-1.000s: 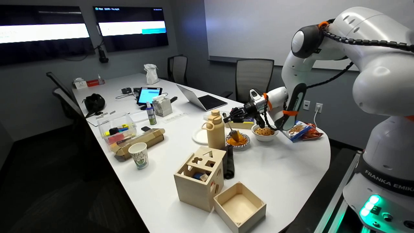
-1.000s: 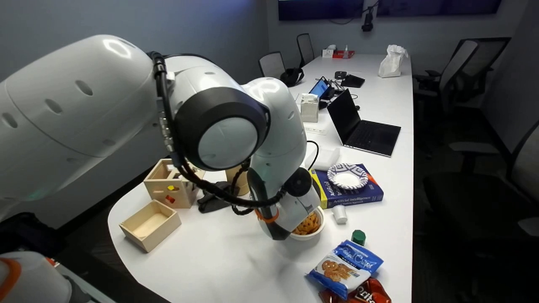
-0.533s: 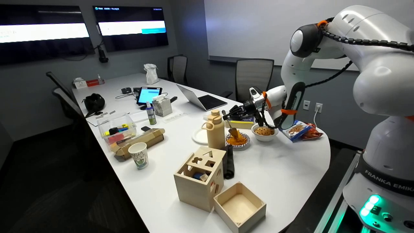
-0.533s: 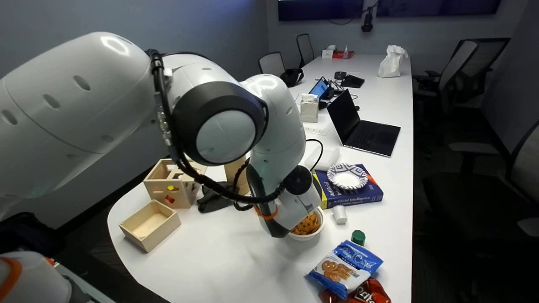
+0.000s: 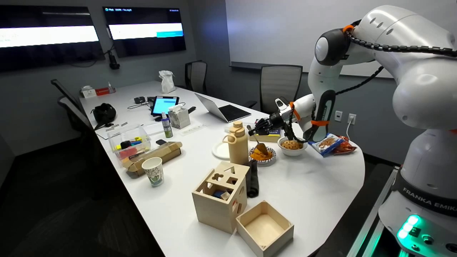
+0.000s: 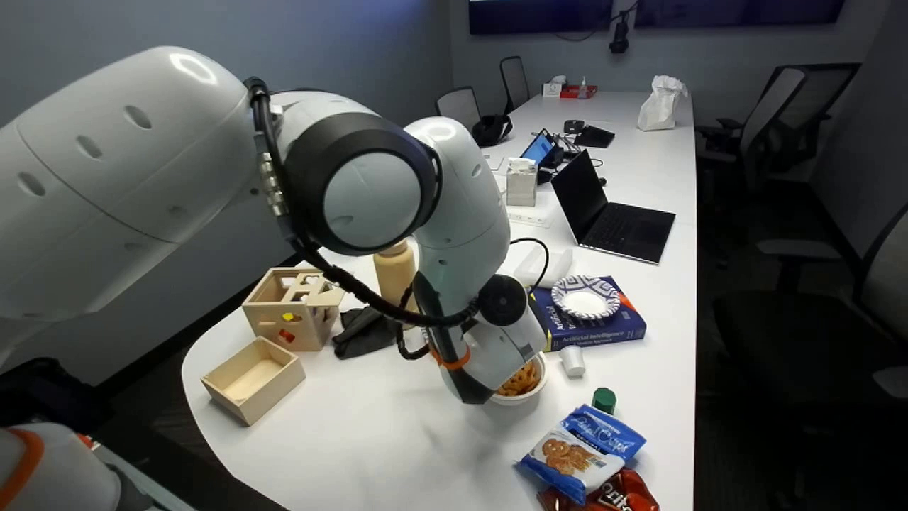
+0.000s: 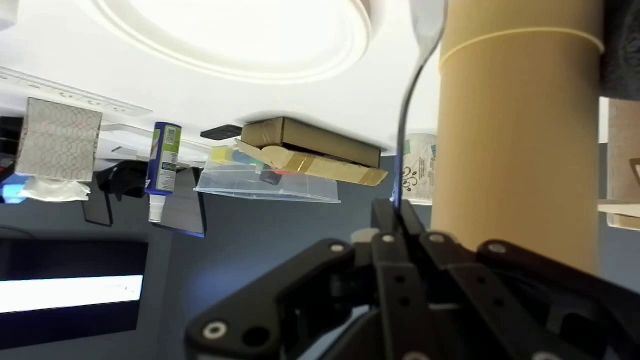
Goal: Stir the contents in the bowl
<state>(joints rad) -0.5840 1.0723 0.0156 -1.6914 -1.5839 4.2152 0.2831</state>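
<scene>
The claw [image 7: 397, 209] is clamped on a metal utensil [image 7: 403, 120] that slants down, its head in the orange contents [image 5: 259, 156]. In an exterior view, the small pattern-rimmed bowl [image 5: 273, 155] holding these contents stands upright on the bench [image 5: 303, 185], between the tan bottle [image 5: 238, 148] and the white bowl [image 5: 292, 152]

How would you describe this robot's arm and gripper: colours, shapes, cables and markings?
The arm is glossy white with rounded segments, orange bands and a black-rimmed joint cap. A ribbed black cable runs along it. Near the bottom, a black band bears pale lettering starting "FRANKA"; green lights glow below. The gripper is black, with slim jaws and angular linkages dotted with screw heads.
</scene>
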